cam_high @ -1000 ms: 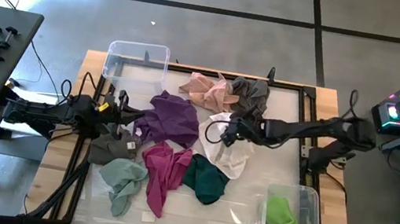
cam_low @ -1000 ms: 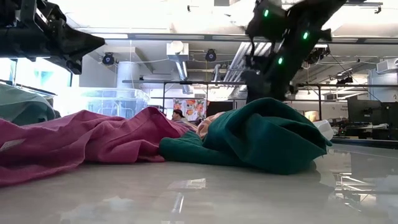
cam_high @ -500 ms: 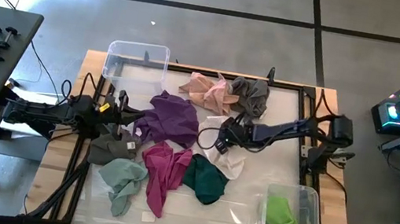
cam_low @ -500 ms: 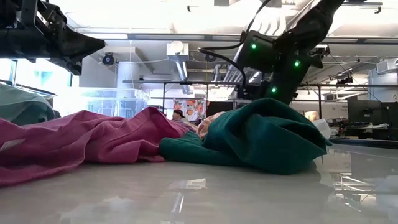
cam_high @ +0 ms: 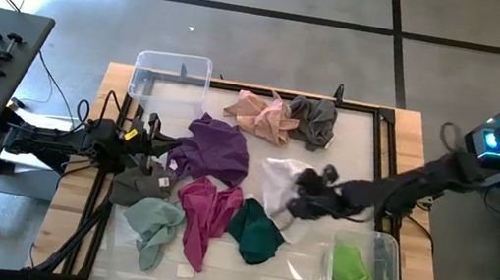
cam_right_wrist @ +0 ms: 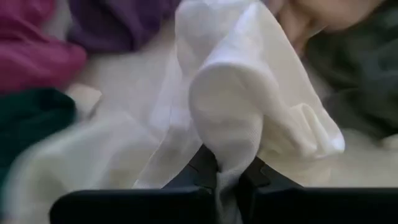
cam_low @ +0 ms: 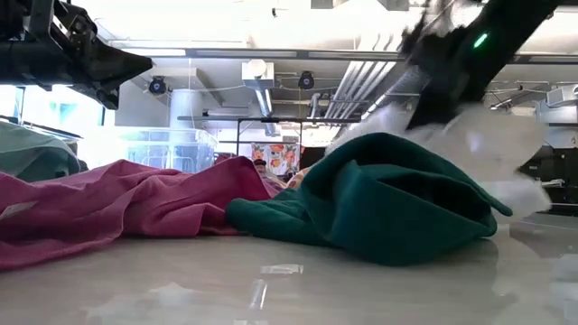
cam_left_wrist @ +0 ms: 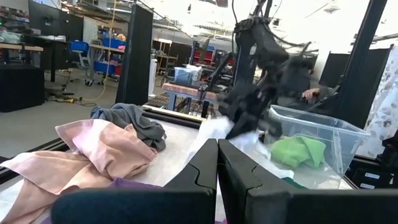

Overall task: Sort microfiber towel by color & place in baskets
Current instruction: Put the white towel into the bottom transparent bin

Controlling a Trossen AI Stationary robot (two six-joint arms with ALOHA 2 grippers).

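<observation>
A white towel (cam_high: 280,178) lies mid-table among purple (cam_high: 212,147), magenta (cam_high: 204,213), dark teal (cam_high: 256,232), peach (cam_high: 259,112), grey (cam_high: 313,118), dark grey (cam_high: 137,185) and pale green (cam_high: 155,225) towels. My right gripper (cam_high: 299,205) is shut on the white towel. The small clear basket (cam_high: 172,77) stands at the far left. The larger basket (cam_high: 375,248) stands at the near right and holds a green towel (cam_high: 352,277). My left gripper (cam_high: 152,141) waits shut at the left, beside the purple towel. My right gripper pinches a bunched fold of the white towel (cam_right_wrist: 227,149) between its two fingers (cam_right_wrist: 205,167). The held part is raised above the teal towel in the low view (cam_low: 492,149). The rest trails back over the table toward the far side (cam_right_wrist: 205,56).
Black frame rails (cam_high: 380,169) run along the table's edges. The left wrist view shows the peach towel (cam_left_wrist: 106,149), the grey towel (cam_left_wrist: 134,121) and the larger basket (cam_left_wrist: 323,134) beyond my shut fingers (cam_left_wrist: 217,146). Bare tabletop lies along the near edge (cam_high: 240,273).
My right gripper has dipped to the white towel, then swung toward the table's near right corner with it. The towel's near part has been lifted and dragged along; its far part still lies near the grey towel.
</observation>
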